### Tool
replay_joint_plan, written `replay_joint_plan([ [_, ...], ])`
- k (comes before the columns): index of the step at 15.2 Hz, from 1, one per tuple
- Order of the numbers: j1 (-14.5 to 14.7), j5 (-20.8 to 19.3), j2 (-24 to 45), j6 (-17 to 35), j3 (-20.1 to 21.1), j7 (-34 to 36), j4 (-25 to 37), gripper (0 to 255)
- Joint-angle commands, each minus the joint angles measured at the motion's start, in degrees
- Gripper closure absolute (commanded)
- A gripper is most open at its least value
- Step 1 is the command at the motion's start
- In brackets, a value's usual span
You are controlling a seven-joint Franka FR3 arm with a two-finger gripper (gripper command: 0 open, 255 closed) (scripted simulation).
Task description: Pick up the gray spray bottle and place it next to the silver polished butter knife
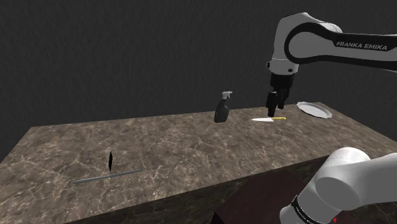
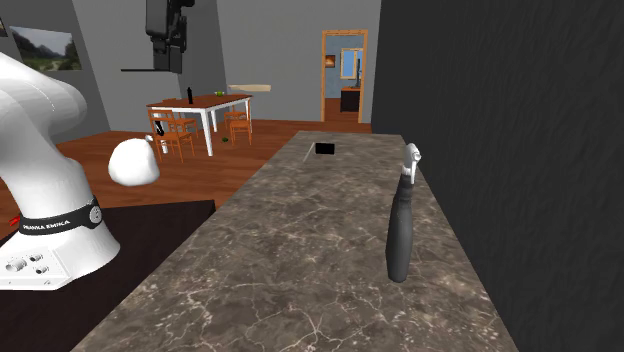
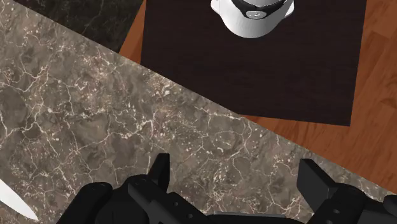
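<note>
Pincer [image 3: 234,168]: all black, fingers set wide apart with nothing between them, only bare marbled worktop [image 1: 191,146] beneath; in the shoulder view the pincer [image 1: 273,109] hangs pointing down over the far right part of the worktop, just above a yellow-handled knife [image 1: 267,118]. Spray bottle [image 1: 222,108]: dark grey body, paler grey head, standing upright on the worktop, long axis vertical; the head juts toward the shoulder view's right, toward the pincer; bottle near the pincer but apart from it, untouched. In the second exterior view the same bottle [image 2: 402,220] stands close to the dark wall. Butter knife [image 1: 108,177]: slim, grey, lying flat near the worktop's front edge at the shoulder view's left, long axis running roughly along that edge; well apart from the bottle. Small black upright object [image 1: 110,161]: just behind the butter knife. Plate [image 1: 315,109]: pale, at the far right corner, beyond the yellow-handled knife.
</note>
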Motion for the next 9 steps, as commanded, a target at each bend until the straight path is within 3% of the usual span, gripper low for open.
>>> replay_joint_plan([
  [1,0.0,0.0,0.0,0.0,0.0,0.0,0.0,0],
  [9,0.9,-4.8,3.6,16.0,-14.2,-21.5,-4.5,0],
])
